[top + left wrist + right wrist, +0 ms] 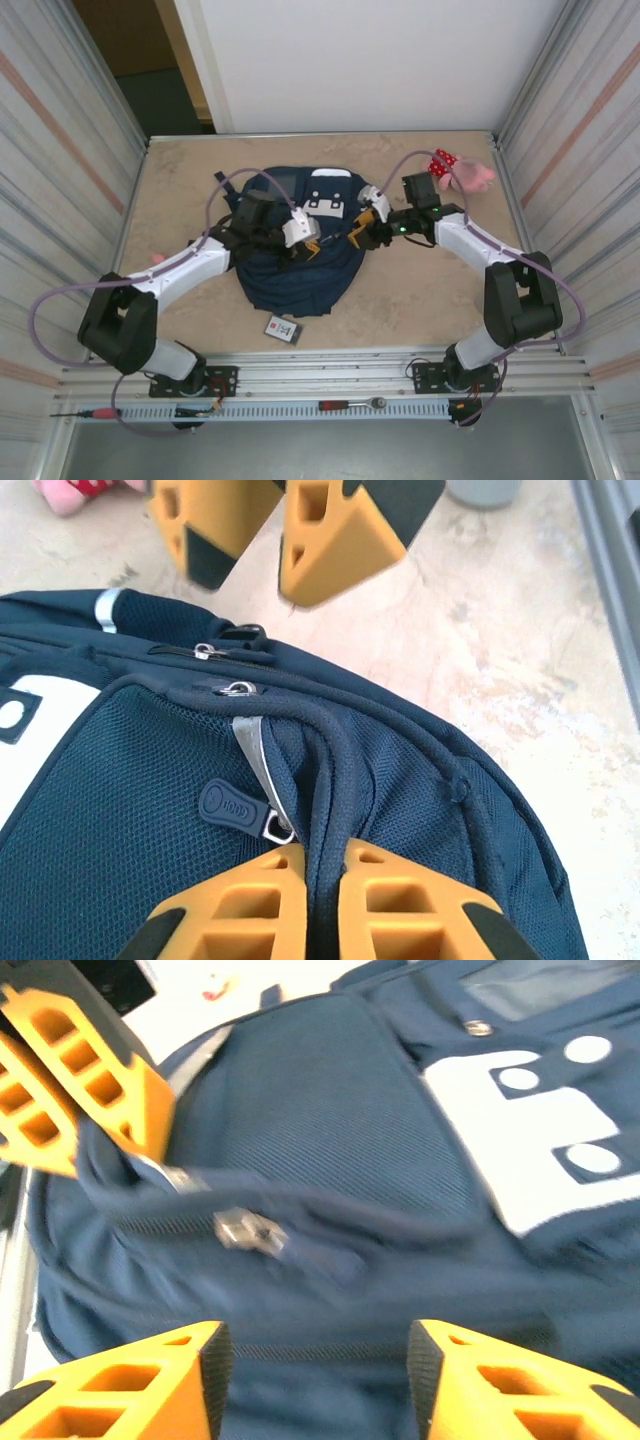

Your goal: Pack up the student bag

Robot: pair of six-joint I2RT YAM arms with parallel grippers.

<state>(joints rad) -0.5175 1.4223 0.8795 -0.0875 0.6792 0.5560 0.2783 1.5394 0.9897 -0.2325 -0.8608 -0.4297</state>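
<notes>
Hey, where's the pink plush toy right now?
In the top view, the pink plush toy lies near the far right corner of the table, to the right of the student bag.

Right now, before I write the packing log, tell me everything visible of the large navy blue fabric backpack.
The large navy blue fabric backpack lies flat, front up, mid-way across the beige table. It bears a white patch with dark cut-outs, mesh-textured pocket panels and zips with a dark rubbery pull. The left gripper pinches a fabric ridge beside that pull; the right gripper is open over the front.
</notes>
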